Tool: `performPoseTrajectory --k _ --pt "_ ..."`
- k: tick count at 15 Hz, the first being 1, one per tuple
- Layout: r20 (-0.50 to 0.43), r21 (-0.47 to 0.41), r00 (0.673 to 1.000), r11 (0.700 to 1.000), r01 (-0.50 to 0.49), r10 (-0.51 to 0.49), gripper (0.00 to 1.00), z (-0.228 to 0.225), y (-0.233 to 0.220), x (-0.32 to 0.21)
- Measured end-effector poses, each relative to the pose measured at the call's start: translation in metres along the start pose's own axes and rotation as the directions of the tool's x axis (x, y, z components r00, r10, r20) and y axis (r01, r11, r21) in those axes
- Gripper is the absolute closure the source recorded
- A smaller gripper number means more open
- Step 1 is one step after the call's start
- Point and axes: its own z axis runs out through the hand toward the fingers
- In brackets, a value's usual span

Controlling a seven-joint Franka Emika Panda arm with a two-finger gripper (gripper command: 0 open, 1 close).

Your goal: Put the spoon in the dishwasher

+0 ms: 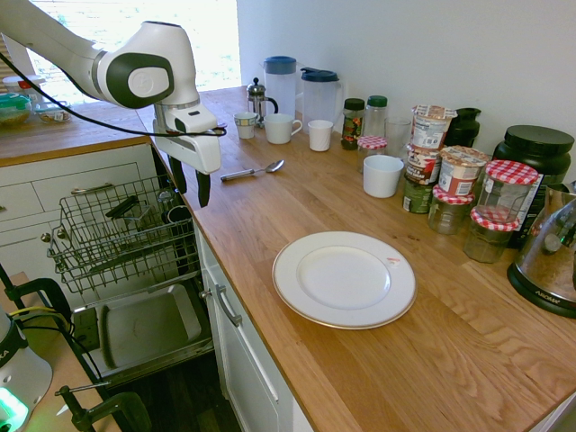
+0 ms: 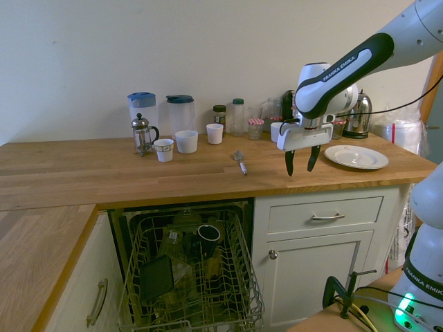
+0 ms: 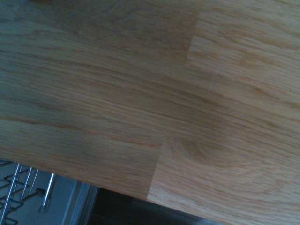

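One silver spoon (image 2: 240, 161) lay on the wooden counter (image 1: 378, 353), near the claw (image 2: 300, 173), which was wide open and empty. Getting the spoon seemed to come first; the claw needed to go over to its handle.

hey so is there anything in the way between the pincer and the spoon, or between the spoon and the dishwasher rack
Nothing visible stands between the pincer and the spoon. From the spoon to the dishwasher rack, there's just bare worktop and its front edge, with the rack pulled out below.
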Motion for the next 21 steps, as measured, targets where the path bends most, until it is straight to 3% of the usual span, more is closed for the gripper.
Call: performPoseTrajectory --k 5,10,16,21 --pt "0.016 0.051 0.998 0.997 -0.059 0.058 0.0 -0.027 -0.011 0.019" --pt "0.028 0.096 0.983 0.978 -0.184 0.182 0.0 -0.056 -0.094 0.034" --pt "-0.024 0.051 0.925 0.925 -0.377 0.379 0.0 -0.038 -0.189 0.054" --pt "-0.017 0.017 0.877 0.877 -0.48 0.48 0.0 0.004 -0.214 0.078"
